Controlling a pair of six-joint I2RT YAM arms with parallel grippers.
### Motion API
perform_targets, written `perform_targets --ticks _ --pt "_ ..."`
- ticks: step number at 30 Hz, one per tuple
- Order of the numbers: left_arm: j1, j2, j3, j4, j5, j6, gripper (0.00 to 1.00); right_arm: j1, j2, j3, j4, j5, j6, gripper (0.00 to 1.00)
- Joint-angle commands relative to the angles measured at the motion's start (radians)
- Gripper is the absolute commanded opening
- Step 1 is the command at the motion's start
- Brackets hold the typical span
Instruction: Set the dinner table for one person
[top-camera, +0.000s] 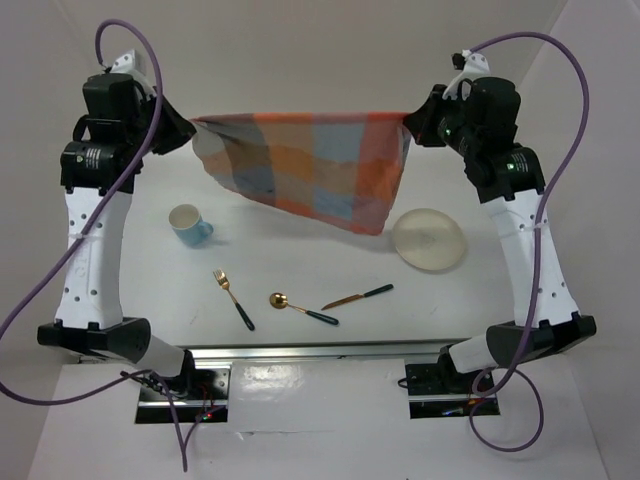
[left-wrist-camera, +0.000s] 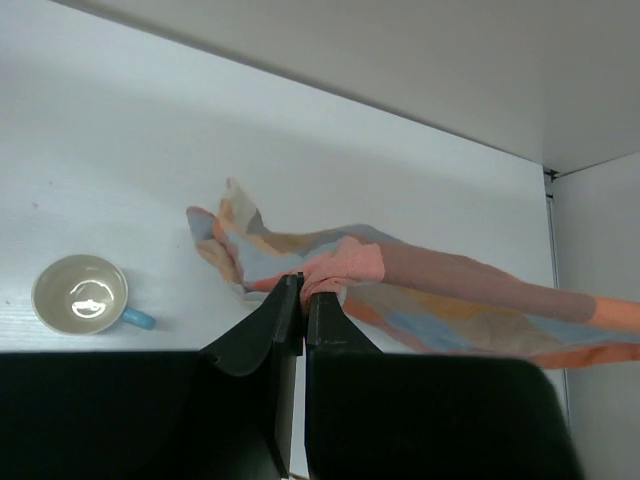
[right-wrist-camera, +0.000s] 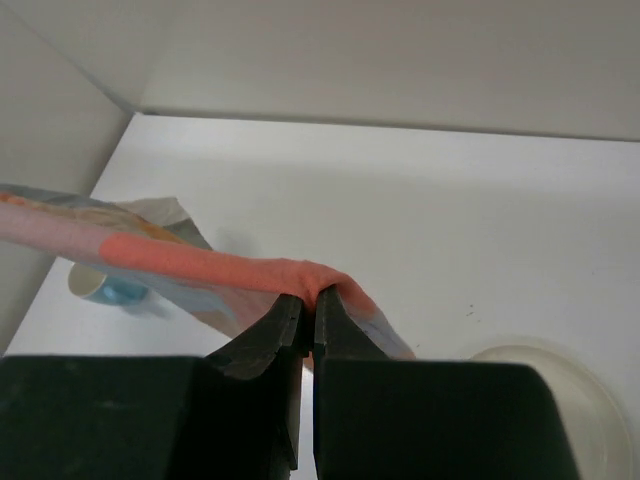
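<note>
The checked orange, blue and grey cloth mat (top-camera: 310, 165) hangs stretched in the air between both grippers, above the far part of the white dinner table (top-camera: 330, 280). My left gripper (top-camera: 192, 128) is shut on its left corner; in the left wrist view the gripper (left-wrist-camera: 303, 283) pinches the cloth mat (left-wrist-camera: 440, 295). My right gripper (top-camera: 408, 122) is shut on the right corner; in the right wrist view the gripper (right-wrist-camera: 311, 300) pinches the cloth mat (right-wrist-camera: 180, 262). A blue cup (top-camera: 187, 223), a cream plate (top-camera: 429, 239), a fork (top-camera: 232, 297), a spoon (top-camera: 300, 307) and a knife (top-camera: 357, 296) lie on the table.
The cup also shows in the left wrist view (left-wrist-camera: 82, 295) and the plate in the right wrist view (right-wrist-camera: 570, 390). White walls close the back and sides. An aluminium rail (top-camera: 320, 352) runs along the near edge between the arm bases.
</note>
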Motion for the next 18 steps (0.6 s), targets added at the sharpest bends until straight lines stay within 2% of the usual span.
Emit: perform_targets --ticks 1,6,13,18 --pt "0.035 0.058 0.05 0.024 0.065 0.043 0.0 -0.001 0.035 0.064 -0.011 -0.004 0.007 0.0" --pt "0.059 0.159 0.093 0.081 0.13 0.043 0.0 -0.01 0.141 0.149 0.036 -0.015 0.007 0.0" --pt "0.097 0.365 0.3 0.101 0.196 0.033 0.0 -0.03 0.36 0.363 0.095 -0.056 0.007 0.0" --pt "0.148 0.472 0.395 0.157 0.278 -0.014 0.0 -0.048 0.524 0.506 0.151 -0.076 0.016 0.0"
